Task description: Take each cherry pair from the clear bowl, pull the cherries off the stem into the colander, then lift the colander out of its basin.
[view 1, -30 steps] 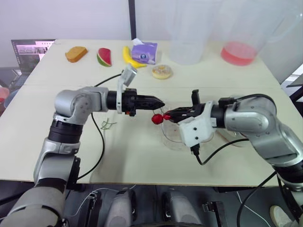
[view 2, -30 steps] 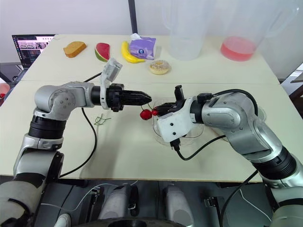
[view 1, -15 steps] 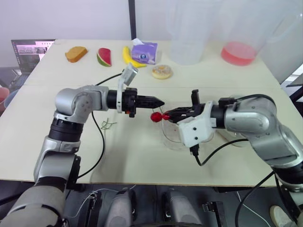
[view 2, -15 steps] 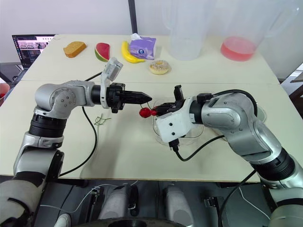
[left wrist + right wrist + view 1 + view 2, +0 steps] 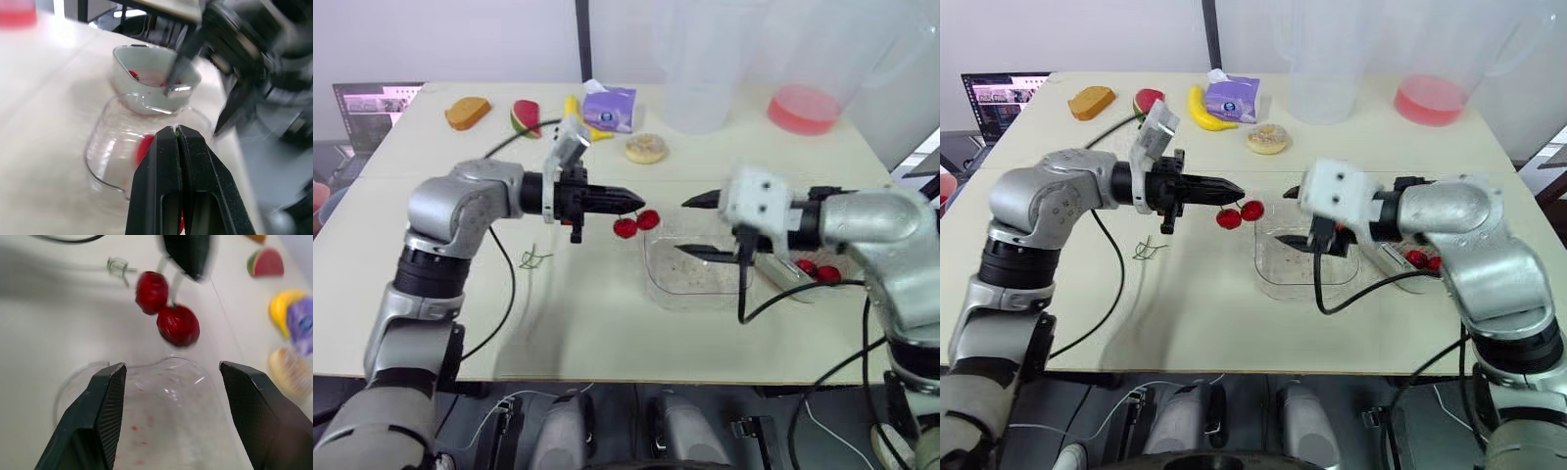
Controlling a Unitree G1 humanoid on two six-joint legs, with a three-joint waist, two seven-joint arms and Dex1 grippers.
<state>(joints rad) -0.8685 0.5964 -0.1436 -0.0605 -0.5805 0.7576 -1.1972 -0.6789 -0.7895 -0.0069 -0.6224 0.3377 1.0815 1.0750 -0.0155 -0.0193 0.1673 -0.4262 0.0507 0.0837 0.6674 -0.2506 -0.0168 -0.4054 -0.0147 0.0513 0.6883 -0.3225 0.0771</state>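
Left gripper [image 5: 176,134]: jaws pressed together, pinching the pale green stems of the cherry pair [image 5: 178,325]. The two cherries are glossy, dark red and round. They hang side by side just under the fingertips, clear of the table and just beside the rim of the clear bowl [image 5: 1278,279] on the robot's left. Right gripper [image 5: 172,369]: jaws spread wide, holding nothing, poised over the bowl and pointing at the pair. Beyond the bowl, the colander [image 5: 151,90] holds loose red cherries [image 5: 1417,258].
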